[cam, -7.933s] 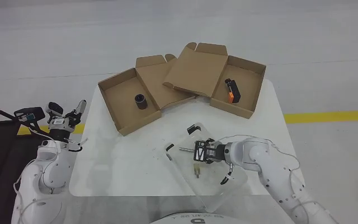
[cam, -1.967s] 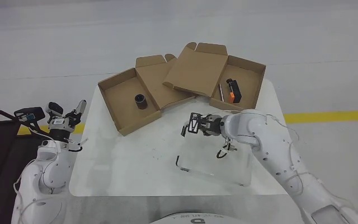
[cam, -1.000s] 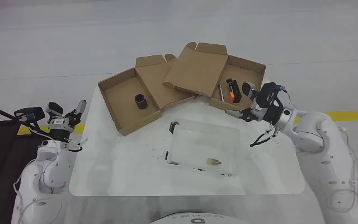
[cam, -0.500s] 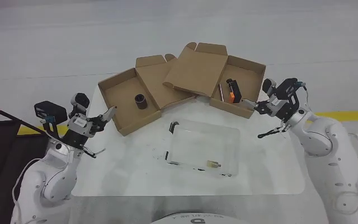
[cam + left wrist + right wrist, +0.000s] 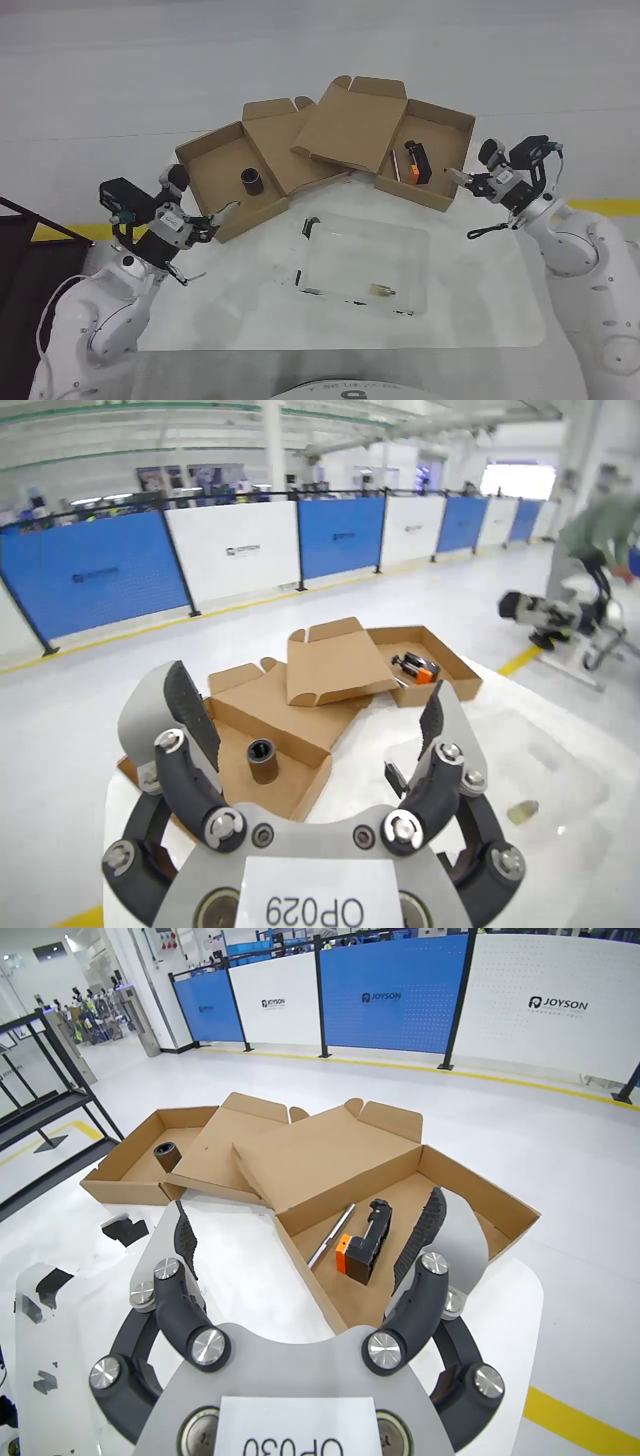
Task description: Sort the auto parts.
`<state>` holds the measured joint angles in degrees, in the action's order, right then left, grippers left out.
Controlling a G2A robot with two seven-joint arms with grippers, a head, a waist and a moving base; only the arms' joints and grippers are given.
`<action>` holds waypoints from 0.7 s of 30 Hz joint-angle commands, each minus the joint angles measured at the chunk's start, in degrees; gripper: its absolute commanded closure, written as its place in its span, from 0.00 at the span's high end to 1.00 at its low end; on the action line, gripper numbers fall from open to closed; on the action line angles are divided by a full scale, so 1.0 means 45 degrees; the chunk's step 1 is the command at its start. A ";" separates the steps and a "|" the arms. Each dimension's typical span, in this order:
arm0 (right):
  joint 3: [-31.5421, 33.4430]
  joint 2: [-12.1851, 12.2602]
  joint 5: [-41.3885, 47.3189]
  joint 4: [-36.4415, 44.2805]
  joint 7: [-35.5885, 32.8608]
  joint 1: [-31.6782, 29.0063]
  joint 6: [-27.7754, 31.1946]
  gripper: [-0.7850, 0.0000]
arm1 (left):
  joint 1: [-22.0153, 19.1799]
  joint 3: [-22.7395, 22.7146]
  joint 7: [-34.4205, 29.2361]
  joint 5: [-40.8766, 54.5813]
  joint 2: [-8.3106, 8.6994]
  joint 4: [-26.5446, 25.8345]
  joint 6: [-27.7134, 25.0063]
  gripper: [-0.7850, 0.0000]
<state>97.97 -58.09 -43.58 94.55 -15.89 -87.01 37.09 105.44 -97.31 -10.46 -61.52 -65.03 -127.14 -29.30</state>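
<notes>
Two open cardboard boxes stand at the table's far side. A black cylinder (image 5: 251, 181) (image 5: 261, 760) (image 5: 166, 1155) stands upright in the left box (image 5: 205, 165). The right box (image 5: 452, 128) (image 5: 500, 1200) holds a black-and-orange part (image 5: 415, 161) (image 5: 364, 1248) and a thin metal rod (image 5: 396, 163) (image 5: 331, 1234). In a clear plastic box (image 5: 360, 250) at mid-table lies a small yellowish part (image 5: 380, 291) (image 5: 522, 811). My left gripper (image 5: 228, 210) (image 5: 312, 720) is open and empty, just short of the left box. Open and empty too, my right gripper (image 5: 452, 176) (image 5: 305, 1233) hovers by the right box's near corner.
The boxes' open lids (image 5: 345, 125) overlap between the two boxes. Black clips (image 5: 310, 225) (image 5: 125, 1230) sit at the clear box's edges. The white table's (image 5: 220, 300) front strip and its right side beyond the clear box are bare.
The right gripper carried the metal rod from the clear box to the right box, let it go and drew back to the right. In the last half second the left arm swung in toward the left box.
</notes>
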 commanded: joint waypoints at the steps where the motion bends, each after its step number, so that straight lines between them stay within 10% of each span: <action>1: 0.0196 0.0009 0.0260 -0.0197 0.0106 -0.0061 -0.0089 1.00 | -0.0741 0.1357 -0.0567 -0.0598 0.0007 0.0270 -0.0619 1.00; 10: 0.1247 0.0022 0.1387 -0.0587 0.0710 -0.0822 -0.0599 1.00 | -0.5445 0.6750 -0.5957 0.4023 -0.0253 0.3895 -0.2508 1.00; 21: 0.1505 0.0016 0.1717 -0.0395 0.0661 -0.1154 -0.0863 1.00 | -0.6394 0.7398 -0.6036 0.2520 -0.0374 0.4140 -0.1311 1.00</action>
<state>104.74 -58.01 -35.85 92.77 -12.92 -92.20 33.21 76.64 -64.14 -37.27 -49.54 -66.75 -108.62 -35.21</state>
